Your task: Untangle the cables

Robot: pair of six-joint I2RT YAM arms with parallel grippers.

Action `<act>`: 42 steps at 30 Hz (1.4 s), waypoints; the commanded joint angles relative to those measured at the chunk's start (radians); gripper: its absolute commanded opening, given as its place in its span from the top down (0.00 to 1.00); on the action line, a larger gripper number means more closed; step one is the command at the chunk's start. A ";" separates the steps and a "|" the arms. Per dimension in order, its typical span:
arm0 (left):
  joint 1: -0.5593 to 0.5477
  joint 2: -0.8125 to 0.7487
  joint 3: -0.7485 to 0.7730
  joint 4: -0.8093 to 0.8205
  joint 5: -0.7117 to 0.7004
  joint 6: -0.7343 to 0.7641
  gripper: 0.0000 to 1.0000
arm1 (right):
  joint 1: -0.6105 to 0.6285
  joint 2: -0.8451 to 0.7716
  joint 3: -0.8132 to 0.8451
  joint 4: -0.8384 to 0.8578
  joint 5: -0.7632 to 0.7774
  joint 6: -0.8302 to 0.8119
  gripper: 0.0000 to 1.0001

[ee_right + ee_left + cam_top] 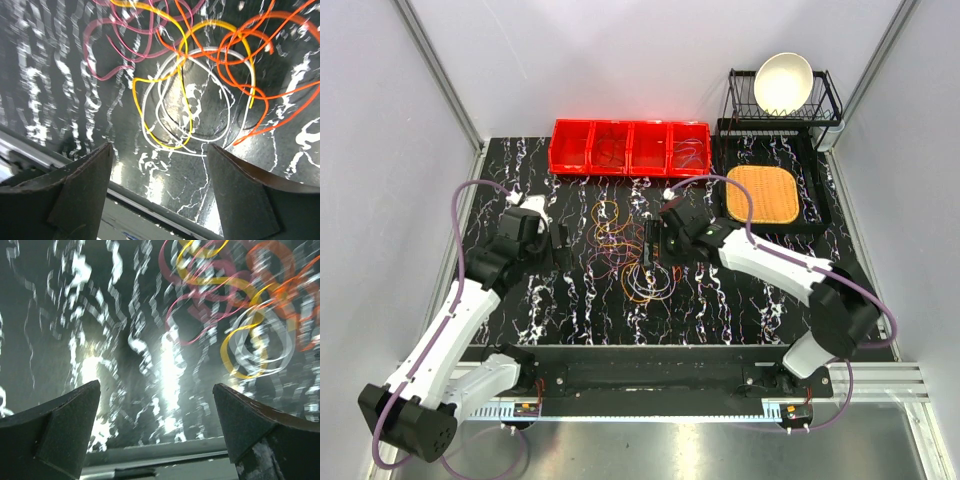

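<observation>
**A:** The left gripper, in front of the red bins' left end, is spread wide and empty.

**B:** The cables lie heaped before the bins' middle. The right gripper hangs over them, jaws apart, empty. Closing there may pinch several loops and tighten the snarl.

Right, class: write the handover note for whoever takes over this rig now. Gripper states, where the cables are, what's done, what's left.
Left gripper: open, empty, over bare table beside the heap.
Right gripper: open, empty, above the white loop.
Cables: one overlapping heap mid-table; orange, yellow, red, white strands cross.
Done: a few more seem to lie in the red bins; hard to tell.
Left: separate the heap strand by strand.
</observation>
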 commanded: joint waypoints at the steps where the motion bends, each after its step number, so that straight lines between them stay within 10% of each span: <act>1: -0.002 0.012 -0.037 0.077 -0.062 0.023 0.01 | 0.026 0.075 0.042 0.006 -0.042 -0.008 0.20; 42: -0.005 0.024 -0.044 0.081 -0.046 0.028 0.01 | 0.052 0.329 0.055 0.349 -0.026 0.408 0.20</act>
